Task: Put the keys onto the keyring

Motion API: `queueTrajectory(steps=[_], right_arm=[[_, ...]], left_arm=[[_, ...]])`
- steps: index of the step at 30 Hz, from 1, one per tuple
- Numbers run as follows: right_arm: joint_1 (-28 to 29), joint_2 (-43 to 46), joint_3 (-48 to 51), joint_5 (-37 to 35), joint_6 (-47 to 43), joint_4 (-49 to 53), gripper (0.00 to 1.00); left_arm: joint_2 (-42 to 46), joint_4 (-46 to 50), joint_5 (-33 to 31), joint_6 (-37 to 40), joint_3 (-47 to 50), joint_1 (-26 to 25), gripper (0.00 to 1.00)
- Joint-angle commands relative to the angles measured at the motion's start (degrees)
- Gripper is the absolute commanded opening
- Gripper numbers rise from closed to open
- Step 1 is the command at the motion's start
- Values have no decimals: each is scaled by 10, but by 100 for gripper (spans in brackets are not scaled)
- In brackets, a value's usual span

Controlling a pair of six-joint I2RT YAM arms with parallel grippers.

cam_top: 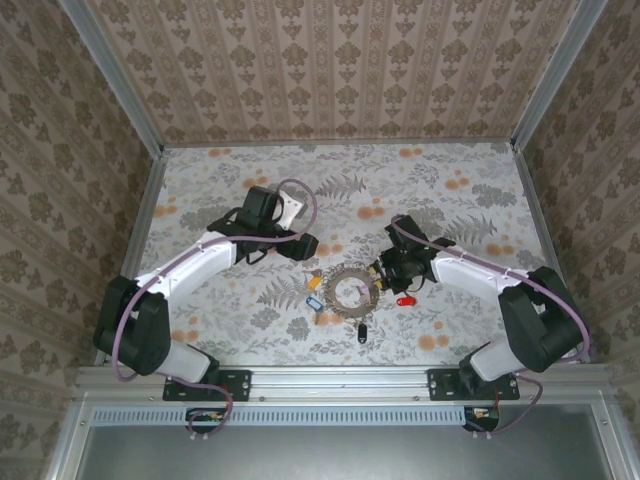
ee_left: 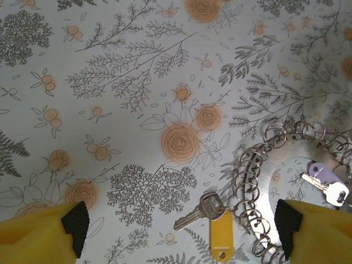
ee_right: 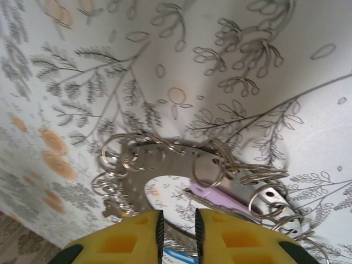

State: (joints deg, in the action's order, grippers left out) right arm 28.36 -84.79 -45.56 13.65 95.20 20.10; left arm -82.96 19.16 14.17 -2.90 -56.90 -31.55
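The keyring (cam_top: 350, 287) is a flat silvery ring hung with several small split rings, lying mid-table. A key with a yellow tag (ee_left: 221, 234) lies against its edge (ee_left: 250, 181), and a key with a purple tag (ee_left: 318, 170) lies inside it. My left gripper (ee_left: 181, 221) hovers wide open over the yellow-tagged key, up and left of the ring (cam_top: 300, 247). My right gripper (ee_right: 179, 231) sits at the ring's right side (cam_top: 383, 272), its pads a narrow gap apart above the ring with nothing between them. A blue tag (ee_right: 179, 257) shows below the gap. Red (cam_top: 406, 300) and black (cam_top: 362, 333) keys lie loose nearby.
Patterned walls (cam_top: 330, 70) with metal frame posts close in the floral tabletop (cam_top: 460, 190) on three sides. A metal rail (cam_top: 340, 380) runs along the near edge by the arm bases. Bare table stretches behind both grippers.
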Motion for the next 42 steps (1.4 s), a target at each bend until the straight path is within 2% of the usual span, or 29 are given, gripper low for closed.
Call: queueTrajectory(steps=[1,13,27,42], right_arm=[[7,-14,-17,-24,122,56,26],[10,-48,-8,-31,155,18,27],[28,-6,-15,-88,184,75,30],[37,8,29,-89,229,44,30]], left_arm=[[18,20,-14,14,-9,-6,91],[26,25,-31,24,-9,-18,91],[32,28,-45,31,-9,-30,91],[33,28,-49,35,-8,-37,91]])
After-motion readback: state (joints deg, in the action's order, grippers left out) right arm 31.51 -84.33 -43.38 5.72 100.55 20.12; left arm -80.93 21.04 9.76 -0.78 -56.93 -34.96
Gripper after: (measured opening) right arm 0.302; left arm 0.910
